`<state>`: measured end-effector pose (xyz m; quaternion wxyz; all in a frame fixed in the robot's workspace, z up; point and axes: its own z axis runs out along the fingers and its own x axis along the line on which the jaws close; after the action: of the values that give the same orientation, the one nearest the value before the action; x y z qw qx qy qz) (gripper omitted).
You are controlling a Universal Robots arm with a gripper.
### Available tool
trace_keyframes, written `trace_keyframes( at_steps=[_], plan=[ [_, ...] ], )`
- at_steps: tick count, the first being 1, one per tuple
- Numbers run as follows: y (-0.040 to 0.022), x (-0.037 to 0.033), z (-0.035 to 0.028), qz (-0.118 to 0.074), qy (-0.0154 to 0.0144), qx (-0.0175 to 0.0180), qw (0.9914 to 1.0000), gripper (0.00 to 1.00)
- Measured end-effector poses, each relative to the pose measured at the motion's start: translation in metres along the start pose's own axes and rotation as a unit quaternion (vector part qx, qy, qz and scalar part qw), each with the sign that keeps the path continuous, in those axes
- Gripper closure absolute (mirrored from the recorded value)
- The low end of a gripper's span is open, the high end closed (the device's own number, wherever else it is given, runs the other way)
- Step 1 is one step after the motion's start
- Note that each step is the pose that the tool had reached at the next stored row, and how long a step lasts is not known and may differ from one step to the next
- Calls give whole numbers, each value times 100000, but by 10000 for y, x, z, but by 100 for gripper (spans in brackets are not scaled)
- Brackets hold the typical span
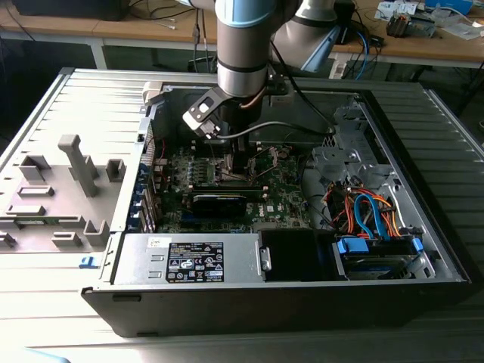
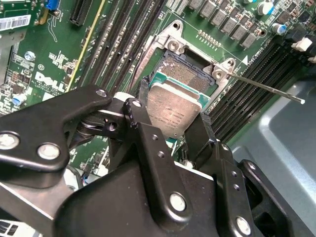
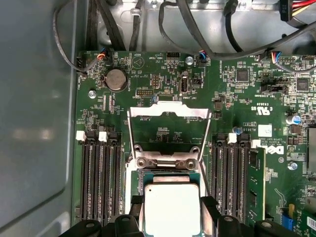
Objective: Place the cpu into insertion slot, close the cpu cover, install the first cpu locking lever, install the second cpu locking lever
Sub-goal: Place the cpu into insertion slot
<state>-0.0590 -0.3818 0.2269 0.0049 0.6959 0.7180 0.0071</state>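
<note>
The cpu (image 3: 171, 211) (image 2: 172, 114), a flat square chip with a silver-grey top, sits between my gripper's black fingers (image 3: 209, 216). The gripper (image 3: 172, 202) (image 2: 174, 106) is shut on it by two opposite edges. The chip hangs just over the insertion slot (image 2: 186, 73) (image 3: 168, 176), whose dark centre still shows past one edge of the chip. The cpu cover (image 3: 168, 112) stands swung open behind the slot, hinged at its far side. A thin locking lever (image 2: 266, 89) sticks out free beside the slot. In the exterior view, the gripper (image 1: 229, 162) reaches down into the open computer case over the green board.
Long black memory slots (image 3: 101, 180) (image 3: 229, 177) flank the socket on both sides. A coin battery (image 3: 116, 79) and cables (image 3: 207, 29) lie beyond it. The case holds a power supply (image 1: 189, 261) and a drive bay with coloured cables (image 1: 370, 215). A grey fixture plate (image 1: 60, 189) lies at the exterior view's left.
</note>
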Motion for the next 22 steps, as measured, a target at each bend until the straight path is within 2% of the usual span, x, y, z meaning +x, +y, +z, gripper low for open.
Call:
trace_keyframes(
  at_steps=[9, 15, 22],
  plan=[
    [-29, 10, 86, 202, -9, 2, 100000, 45],
    [-37, 20, 135, 1744, -35, -3, 99985, 45],
    [-47, 20, 203, 1755, -38, -3, 99985, 45]
  ],
)
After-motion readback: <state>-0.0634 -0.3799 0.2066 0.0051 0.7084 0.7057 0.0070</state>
